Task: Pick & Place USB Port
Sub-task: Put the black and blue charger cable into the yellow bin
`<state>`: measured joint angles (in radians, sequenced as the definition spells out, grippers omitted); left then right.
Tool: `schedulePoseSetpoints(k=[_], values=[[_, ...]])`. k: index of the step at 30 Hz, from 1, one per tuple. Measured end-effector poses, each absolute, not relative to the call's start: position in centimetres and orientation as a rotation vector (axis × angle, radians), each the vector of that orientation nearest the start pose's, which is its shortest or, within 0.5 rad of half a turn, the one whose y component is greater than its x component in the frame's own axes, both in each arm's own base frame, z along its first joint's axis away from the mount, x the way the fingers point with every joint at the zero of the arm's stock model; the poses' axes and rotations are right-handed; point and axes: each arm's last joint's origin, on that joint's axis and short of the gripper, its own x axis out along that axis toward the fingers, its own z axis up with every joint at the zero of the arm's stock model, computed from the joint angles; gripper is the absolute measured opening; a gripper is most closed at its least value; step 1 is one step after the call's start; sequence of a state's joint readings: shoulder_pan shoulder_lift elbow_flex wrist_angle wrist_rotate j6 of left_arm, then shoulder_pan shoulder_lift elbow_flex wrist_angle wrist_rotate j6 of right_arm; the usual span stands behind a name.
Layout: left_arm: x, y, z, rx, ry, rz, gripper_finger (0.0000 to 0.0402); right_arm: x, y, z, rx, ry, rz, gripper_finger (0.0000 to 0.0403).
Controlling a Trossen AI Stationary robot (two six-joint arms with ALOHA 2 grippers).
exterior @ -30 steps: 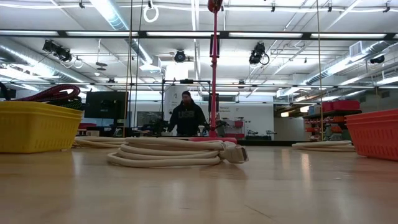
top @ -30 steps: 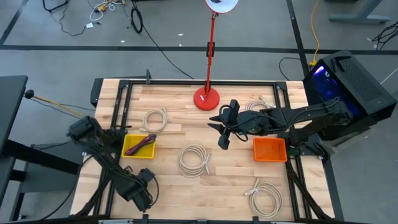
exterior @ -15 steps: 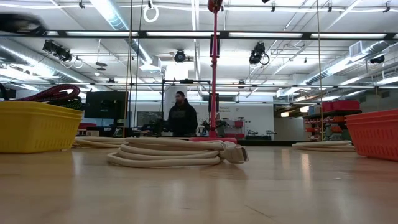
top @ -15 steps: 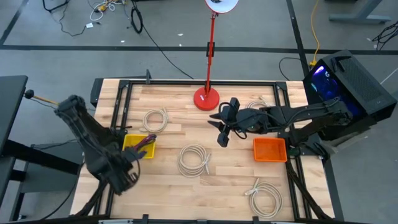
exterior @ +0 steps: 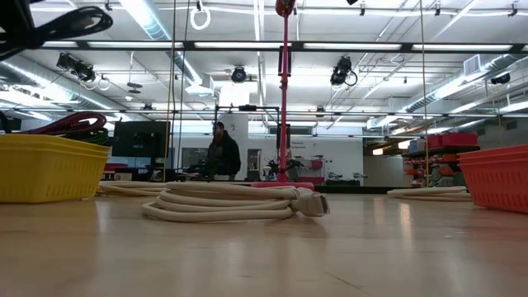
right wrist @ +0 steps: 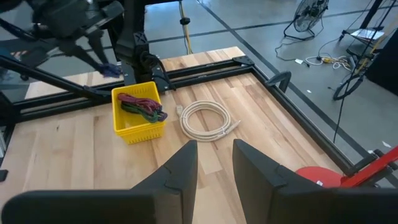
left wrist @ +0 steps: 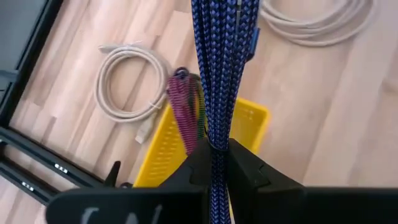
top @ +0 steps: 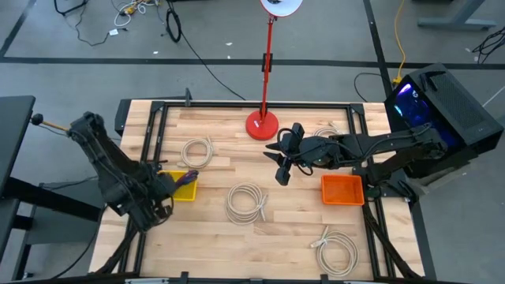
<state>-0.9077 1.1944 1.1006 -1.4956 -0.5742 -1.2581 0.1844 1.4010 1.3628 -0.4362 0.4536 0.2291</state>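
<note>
- L end effector (left wrist: 214,152) pinching blue braided cable (left wrist: 221,68) above yellow bin (top: 175,188)
- R end effector (top: 282,175) fingers part-spread, nothing held, mid-surface nr red lamp base (top: 261,125)

1. blue braided cable (left wrist: 219,74) pinched between the dark left fingers (left wrist: 249,171)
2. yellow basket (left wrist: 245,121) beyond them, red-magenta cable (left wrist: 183,109) inside
3. cream coil (left wrist: 124,84) on light wood table (left wrist: 323,118)
4. orange bin (top: 342,190)
</note>
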Motion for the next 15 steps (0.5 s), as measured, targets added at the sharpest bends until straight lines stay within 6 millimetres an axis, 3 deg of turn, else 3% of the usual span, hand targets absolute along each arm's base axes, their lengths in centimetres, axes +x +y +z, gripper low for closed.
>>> schedulePoseSetpoints(k=[9, 15], values=[[10.1, -10.1, 27.7, -0.188, 0.911, 0.517, 0.0025, 30.3, 4.4, 37.2, 0.077, 0.415, -0.314, 0.0105], [9.3, -9.2, 25.3, -0.232, 0.96, 0.519, 0.0025, 30.3, 4.4, 37.2, 0.092, 0.413, -0.317, 0.0105]])
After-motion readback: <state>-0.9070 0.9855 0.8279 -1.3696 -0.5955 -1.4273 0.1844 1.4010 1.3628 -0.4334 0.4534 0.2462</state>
